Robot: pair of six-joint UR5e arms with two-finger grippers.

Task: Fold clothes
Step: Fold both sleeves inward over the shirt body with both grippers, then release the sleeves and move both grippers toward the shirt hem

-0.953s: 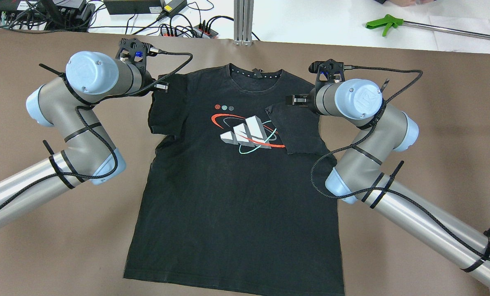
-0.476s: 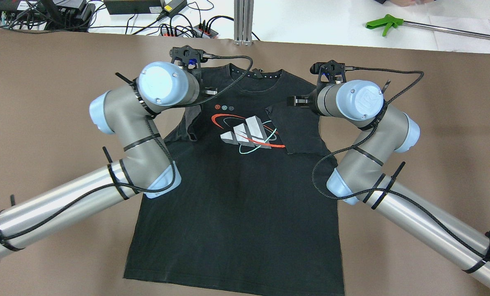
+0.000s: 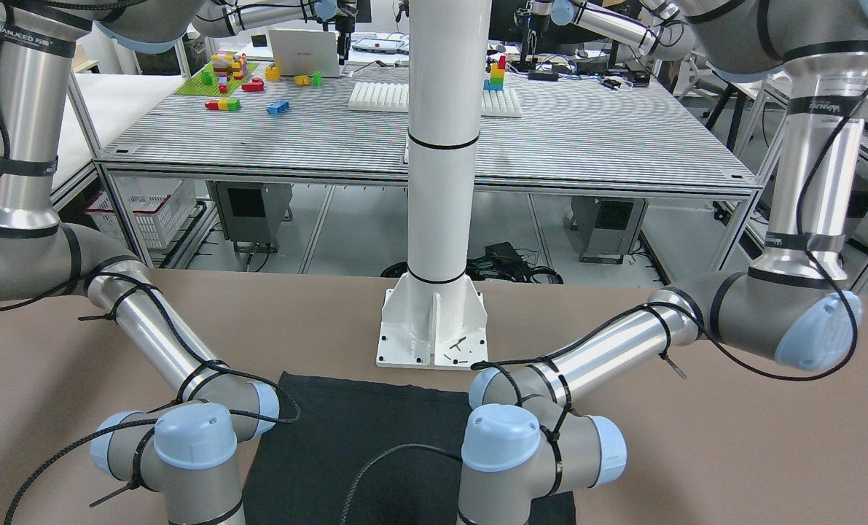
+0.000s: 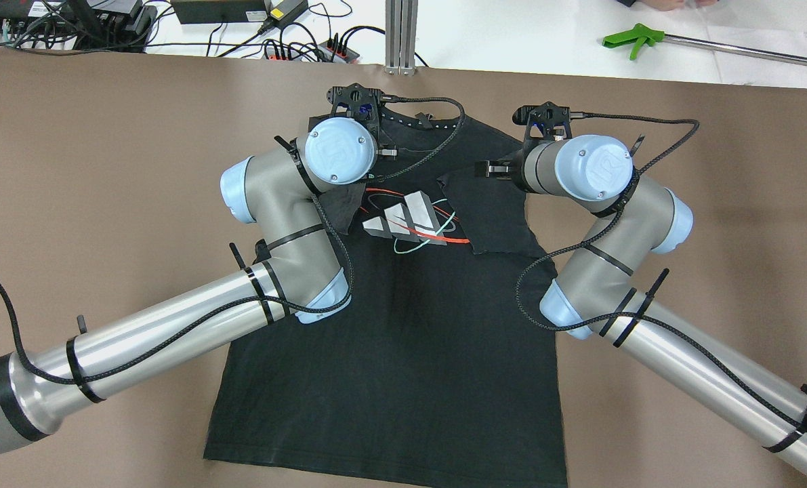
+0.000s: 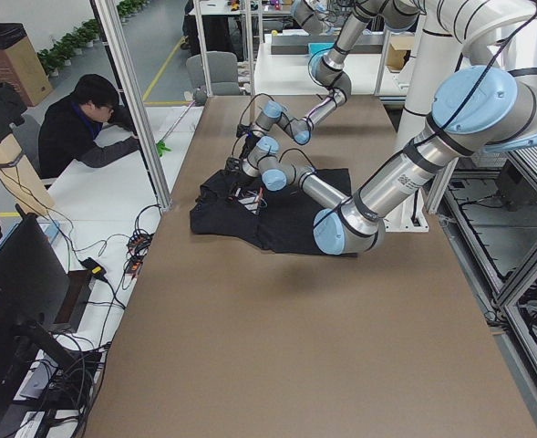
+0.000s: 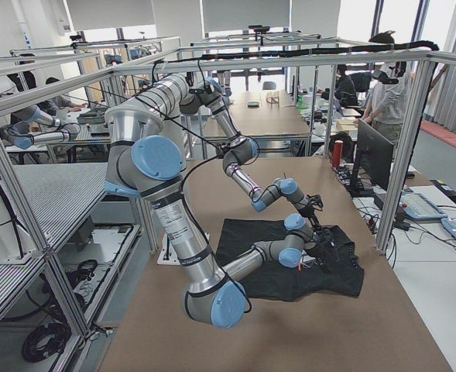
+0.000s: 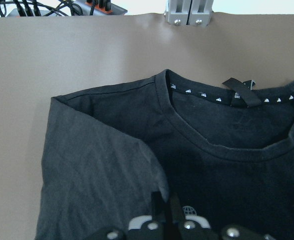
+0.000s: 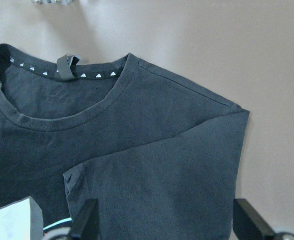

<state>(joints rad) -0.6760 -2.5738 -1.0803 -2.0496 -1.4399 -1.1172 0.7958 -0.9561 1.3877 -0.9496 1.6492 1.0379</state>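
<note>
I see the black short-sleeved fabric T-shirt (image 4: pixel 389 325) lying print-up on the brown table (image 4: pixel 91 169), both sleeves folded in over its chest. My left gripper (image 7: pixel 161 210) pinches one sleeve's corner; my right gripper (image 8: pixel 166 220) gapes wide over the other.

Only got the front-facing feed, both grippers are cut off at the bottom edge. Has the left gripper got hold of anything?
Observer: Yes. The left wrist view shows the left gripper shut on the hem of the left-side sleeve, held over the chest of the T-shirt.
Operator: And the right one?
Observer: The right gripper is open, with its fingers wide apart above the right-side sleeve, which lies folded flat across the chest.
</note>
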